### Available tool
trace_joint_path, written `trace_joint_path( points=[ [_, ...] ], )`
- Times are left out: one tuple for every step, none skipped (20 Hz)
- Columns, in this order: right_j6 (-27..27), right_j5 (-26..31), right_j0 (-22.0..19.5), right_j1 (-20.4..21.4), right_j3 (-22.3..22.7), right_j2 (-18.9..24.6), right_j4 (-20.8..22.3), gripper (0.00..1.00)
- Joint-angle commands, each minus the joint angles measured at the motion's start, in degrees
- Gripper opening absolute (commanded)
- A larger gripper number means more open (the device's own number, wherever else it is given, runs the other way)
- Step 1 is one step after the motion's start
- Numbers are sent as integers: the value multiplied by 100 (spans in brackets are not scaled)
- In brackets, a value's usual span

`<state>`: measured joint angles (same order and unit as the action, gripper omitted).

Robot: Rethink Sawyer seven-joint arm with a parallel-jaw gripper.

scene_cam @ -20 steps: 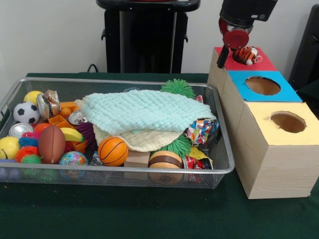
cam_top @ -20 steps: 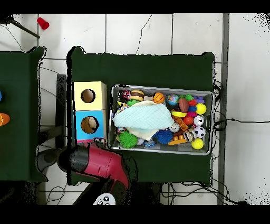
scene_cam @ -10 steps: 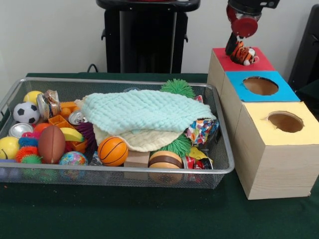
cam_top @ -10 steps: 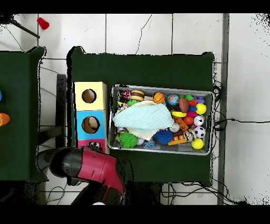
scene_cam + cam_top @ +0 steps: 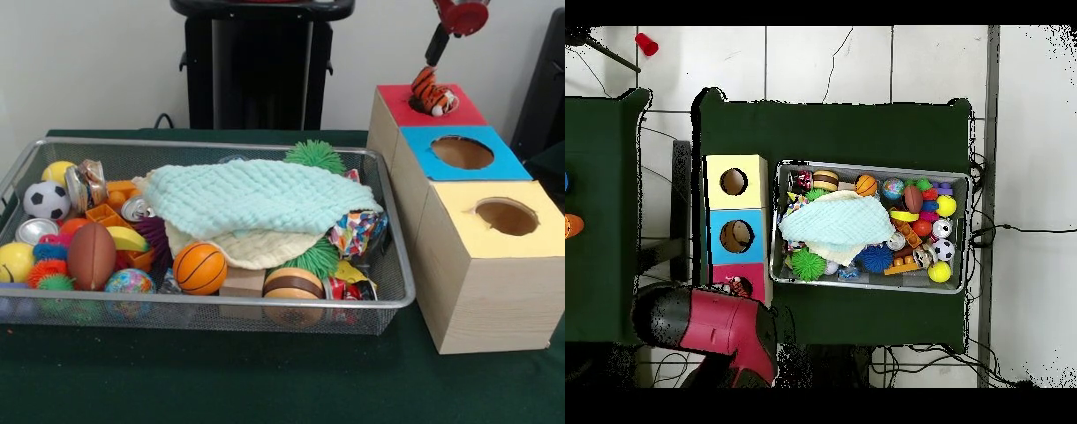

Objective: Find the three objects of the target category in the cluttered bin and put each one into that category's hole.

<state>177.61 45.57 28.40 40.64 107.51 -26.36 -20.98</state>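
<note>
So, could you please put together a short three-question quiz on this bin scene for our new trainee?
1. True or false: the tiger toy sits at the hole in the red box top.
2. Which box lies nearest the front camera: A red, B blue, C yellow?
3. Fill in: the mint cloth in the wire bin lies over a ____ cloth.

Key: 1 true; 2 C; 3 cream.
</note>
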Motion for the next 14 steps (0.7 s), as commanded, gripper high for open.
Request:
trace_joint_path(
  points=[
    [957,153,-69,-161,-257,223,-94,0],
    [955,108,-79,-164,-224,256,-130,0],
    [927,7,-110,-192,-179,310,-174,0],
    [917,-115,-128,-254,-153,352,-204,0],
    [908,-236,-147,-316,-127,394,-235,0],
    [883,-401,-178,-380,-78,448,-275,0],
    [851,-573,-222,-466,-54,541,-341,0],
    [826,-720,-255,-554,-34,587,-370,0],
    [801,-867,-288,-642,-14,632,-400,0],
    [768,-1058,-333,-729,21,704,-448,0],
    [731,-1235,-387,-813,47,787,-504,0],
    [718,-1374,-416,-896,57,841,-534,0],
    [706,-1514,-445,-979,66,895,-565,0],
    [680,-1628,-481,-1029,86,960,-595,0]
  ],
)
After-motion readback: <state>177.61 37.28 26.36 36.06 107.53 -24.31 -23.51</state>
